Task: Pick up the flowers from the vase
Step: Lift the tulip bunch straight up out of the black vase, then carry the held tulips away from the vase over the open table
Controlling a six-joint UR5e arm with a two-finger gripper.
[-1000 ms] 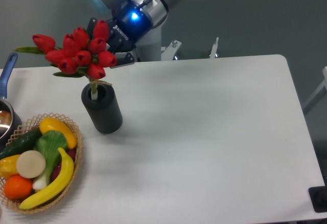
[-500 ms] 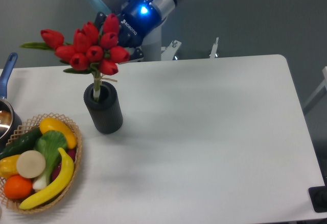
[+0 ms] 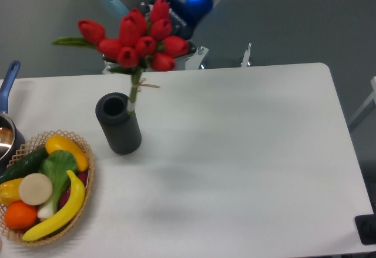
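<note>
Lifting is the step in hand: the flowers (image 3: 138, 42) are held high above the table (image 3: 247, 152), their stems slanting down toward the vase (image 3: 118, 123). Nearest the camera, a woven basket (image 3: 82, 202) of fruit and vegetables is seen at the left edge, with part of a pan (image 3: 8, 123) just beyond it. The vase stands upright near the basket, its round mouth showing dark and open. The stem ends are seen at the right side of its rim; they are fully out. The red buds are bunched above and behind the vase, one leaf (image 3: 67, 41) pointing left, twine tied round the stems. Behind the buds, the gripper (image 3: 170, 20) is largely hidden; the bunch appears to be clamped in it, though the fingers themselves are not seen. The arm reaches in from the top of the view, a blue light lit at its wrist. A further move to the right is judged to be called for next, now that the stems are free of the vase.
</note>
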